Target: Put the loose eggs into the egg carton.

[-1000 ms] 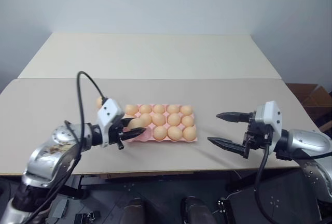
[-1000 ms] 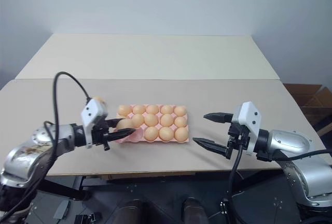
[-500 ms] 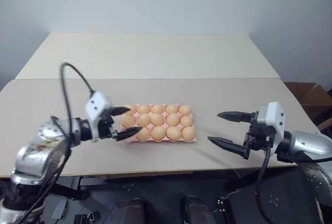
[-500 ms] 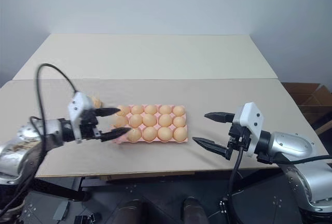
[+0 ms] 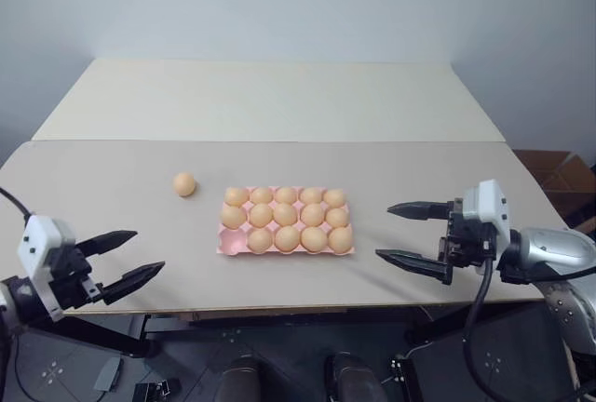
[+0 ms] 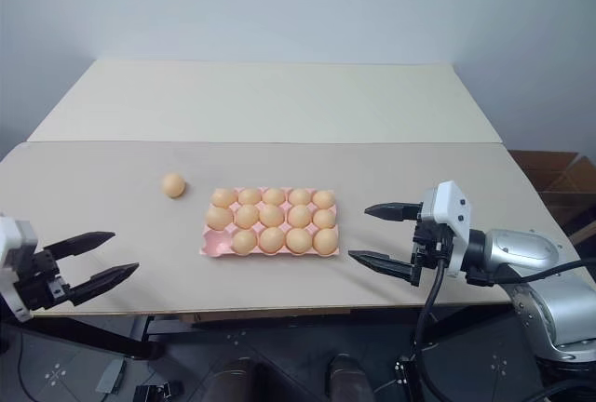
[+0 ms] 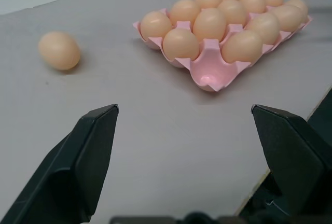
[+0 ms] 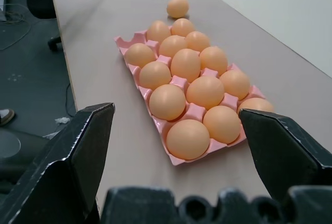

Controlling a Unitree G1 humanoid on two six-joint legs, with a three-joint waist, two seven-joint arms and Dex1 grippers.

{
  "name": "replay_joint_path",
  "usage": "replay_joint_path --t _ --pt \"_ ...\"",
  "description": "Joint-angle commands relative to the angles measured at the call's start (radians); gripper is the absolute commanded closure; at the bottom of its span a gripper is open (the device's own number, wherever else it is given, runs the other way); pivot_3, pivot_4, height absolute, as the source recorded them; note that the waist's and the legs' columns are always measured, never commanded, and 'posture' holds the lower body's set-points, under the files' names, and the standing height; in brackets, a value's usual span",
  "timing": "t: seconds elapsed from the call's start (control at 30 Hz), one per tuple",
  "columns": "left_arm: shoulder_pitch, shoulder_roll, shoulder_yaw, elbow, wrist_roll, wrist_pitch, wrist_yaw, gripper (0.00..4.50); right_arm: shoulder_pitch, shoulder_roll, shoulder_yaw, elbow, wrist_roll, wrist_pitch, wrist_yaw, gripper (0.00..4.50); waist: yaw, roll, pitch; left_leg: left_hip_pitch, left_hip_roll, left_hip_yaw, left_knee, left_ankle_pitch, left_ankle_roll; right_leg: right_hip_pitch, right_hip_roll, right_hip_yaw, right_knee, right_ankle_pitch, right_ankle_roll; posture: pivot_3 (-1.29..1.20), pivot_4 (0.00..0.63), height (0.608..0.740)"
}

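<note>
A: Eggs status? Near side first.
B: Left claw (image 5: 130, 255) and right claw (image 5: 406, 233) are hanging wide, empty. Egg carton (image 5: 230, 246) is sitting mid-table, fourteen cups filled, near-left cup empty.
A: Remaining?
B: One loose egg (image 5: 184, 184) is lying beyond, left of carton.

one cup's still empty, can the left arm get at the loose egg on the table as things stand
Probably yes. The loose egg lies alone on the bare table, apart from the egg carton, with nothing between it and the left gripper, whose jaws are open. The gripper sits back at the near table edge, so it needs a reach forward.
</note>
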Motion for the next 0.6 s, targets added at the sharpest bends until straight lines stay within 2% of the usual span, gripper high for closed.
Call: replay_joint_path --t 0.03,0.2,0.3,0.43,0.53,0.6 --pt "-0.015 -0.018 0.025 -0.049 -0.035 -0.014 0.043 0.03 -0.027 -0.016 -0.006 -0.001 0.003 -0.028 0.017 0.00 0.001 0.000 0.000 0.000 0.000 0.000 0.000 0.000 0.000 0.000 0.000 0.000 0.000 0.000 0.000 0.00 0.150 0.740" --pt "-0.039 -0.011 -0.001 -0.049 -0.029 -0.009 0.086 0.03 -0.038 -0.020 -0.009 0.000 0.002 -0.023 0.014 0.00 -0.001 0.000 0.000 0.000 0.000 0.000 0.000 0.000 0.000 0.000 0.001 0.000 0.000 0.000 -0.001 0.00 0.150 0.740" --pt "-0.116 -0.003 -0.049 -0.034 0.013 0.029 0.203 0.03 -0.037 -0.018 -0.010 -0.007 0.001 -0.022 0.006 0.00 0.001 0.000 0.000 0.000 0.000 0.000 0.000 0.000 0.000 0.000 0.001 0.000 0.000 0.001 -0.001 0.00 0.150 0.740" --pt "-0.379 -0.034 -0.232 0.072 0.167 0.130 0.490 0.03 -0.045 -0.010 0.000 -0.017 -0.002 -0.022 -0.009 0.00 0.013 0.000 0.000 0.001 -0.002 -0.002 0.001 0.000 0.000 0.002 0.000 -0.001 0.001 0.002 0.003 0.00 0.150 0.740" --pt "-0.534 -0.081 -0.314 0.163 0.227 0.173 0.605 0.03 -0.054 -0.005 0.007 -0.020 -0.004 -0.022 -0.019 0.00 0.003 -0.001 -0.001 0.001 -0.002 -0.001 0.001 0.001 -0.001 0.003 0.001 0.000 0.000 0.008 0.009 0.00 0.150 0.740" --pt "-0.647 -0.118 -0.359 0.244 0.251 0.223 0.670 0.03 -0.059 -0.002 0.011 -0.024 -0.005 -0.024 -0.025 0.00 -0.004 -0.001 0.000 0.000 -0.002 -0.001 0.001 0.001 -0.001 0.002 0.001 0.001 -0.001 0.010 0.006 0.00 0.150 0.740"
